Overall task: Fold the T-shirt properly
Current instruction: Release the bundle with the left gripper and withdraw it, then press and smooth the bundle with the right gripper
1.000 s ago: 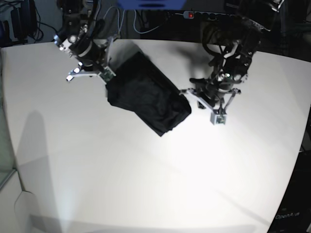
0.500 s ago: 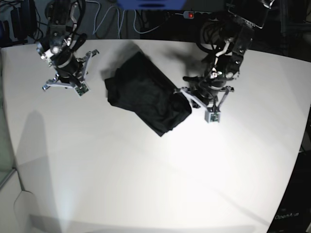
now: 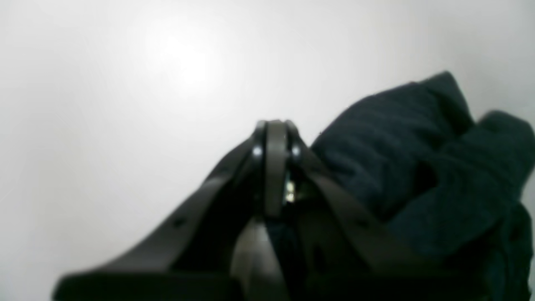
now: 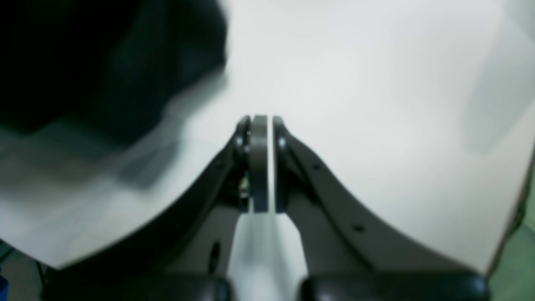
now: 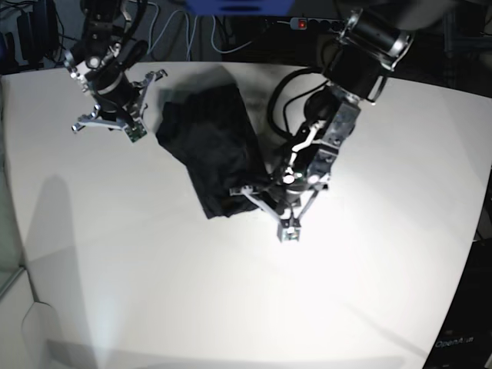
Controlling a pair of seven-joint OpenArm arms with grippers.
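Black cloth is filling the right side of the left wrist view: the T-shirt (image 3: 422,167) is lying bunched on the white table (image 3: 125,104), just beside the left gripper (image 3: 273,138), whose jaws are sitting pressed together with nothing visibly between the tips. Whether any fabric is touching the gripper lower down, I cannot tell; it is too dark there.

The right wrist view is showing the right gripper (image 4: 263,125) with its jaws nearly together and only bare table through the thin gap, while a dark blur is sitting off to its upper left.

From the base view, the T-shirt (image 5: 211,154) is lying as a folded bundle in the upper middle of the table (image 5: 154,292), the left gripper (image 5: 280,211) is sitting at the shirt's lower right corner, and the right gripper (image 5: 108,115) is standing apart to the shirt's left. Only this view is giving the bundle's whole outline and both arms at once; only the left wrist view is showing the rumpled end.

My worry: with the left gripper so close, any sideways drag is likely to snag thin fabric and pull the fold open.
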